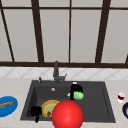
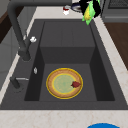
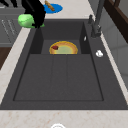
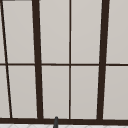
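Nearest, a red ball (image 1: pixel 67 114) shows in front of the sink's near edge, with the left hand (image 1: pixel 35 111) idle beside it, fingers curled on nothing, just left of a yellow plate (image 1: pixel 50 107) on the sink (image 1: pixel 105 100) floor. Farther in, the right hand (image 1: pixel 75 90) is closed round an ear of corn in its green husk (image 1: pixel 77 95), held in the air above the basin. The carry looks under way; next it needs a steady move to wherever the corn goes.
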Robot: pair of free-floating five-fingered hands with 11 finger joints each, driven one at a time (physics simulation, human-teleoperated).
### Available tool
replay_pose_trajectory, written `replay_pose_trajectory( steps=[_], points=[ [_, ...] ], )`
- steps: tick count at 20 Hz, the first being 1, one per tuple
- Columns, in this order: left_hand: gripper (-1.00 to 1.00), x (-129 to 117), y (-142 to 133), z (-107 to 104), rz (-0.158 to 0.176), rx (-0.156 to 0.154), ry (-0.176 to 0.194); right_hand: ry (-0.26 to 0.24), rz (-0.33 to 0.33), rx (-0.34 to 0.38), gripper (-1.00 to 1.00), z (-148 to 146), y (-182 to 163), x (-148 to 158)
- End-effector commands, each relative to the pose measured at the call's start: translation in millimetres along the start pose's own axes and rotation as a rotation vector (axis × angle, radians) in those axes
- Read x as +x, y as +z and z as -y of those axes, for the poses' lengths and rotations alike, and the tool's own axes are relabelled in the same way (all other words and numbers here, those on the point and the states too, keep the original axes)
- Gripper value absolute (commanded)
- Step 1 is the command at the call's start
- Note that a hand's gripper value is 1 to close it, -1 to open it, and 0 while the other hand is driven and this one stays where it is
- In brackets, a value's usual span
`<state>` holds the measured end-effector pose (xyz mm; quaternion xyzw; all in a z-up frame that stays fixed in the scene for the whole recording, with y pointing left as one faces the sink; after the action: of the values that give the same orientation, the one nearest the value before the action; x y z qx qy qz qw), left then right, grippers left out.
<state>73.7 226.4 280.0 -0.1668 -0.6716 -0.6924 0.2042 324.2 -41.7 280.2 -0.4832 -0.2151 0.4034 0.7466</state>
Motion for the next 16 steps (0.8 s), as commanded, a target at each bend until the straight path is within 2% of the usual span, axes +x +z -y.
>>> replay_pose_trajectory(
  steps=[1,3,4,10,15,16],
  points=[
    [0.0,0,0,0,0.0,0.0,0.0,0.05,0.047,-0.044,1.0,-12,8,16],
    [0.0,0,0,0,0.0,0.0,0.0,0.05,0.065,-0.032,1.0,-17,15,22],
    [0.0,0,0,0,0.0,0.0,0.0,0.042,0.048,-0.021,1.0,-17,18,30],
    [0.0,0,0,0,0.0,0.0,0.0,0.046,0.046,-0.019,1.0,-28,41,57],
    [0.0,0,0,0,0.0,0.0,0.0,0.052,0.059,-0.023,1.0,-40,56,80],
    [0.0,0,0,0,0.0,0.0,0.0,0.045,0.059,-0.049,1.0,-49,54,85]
  ],
)
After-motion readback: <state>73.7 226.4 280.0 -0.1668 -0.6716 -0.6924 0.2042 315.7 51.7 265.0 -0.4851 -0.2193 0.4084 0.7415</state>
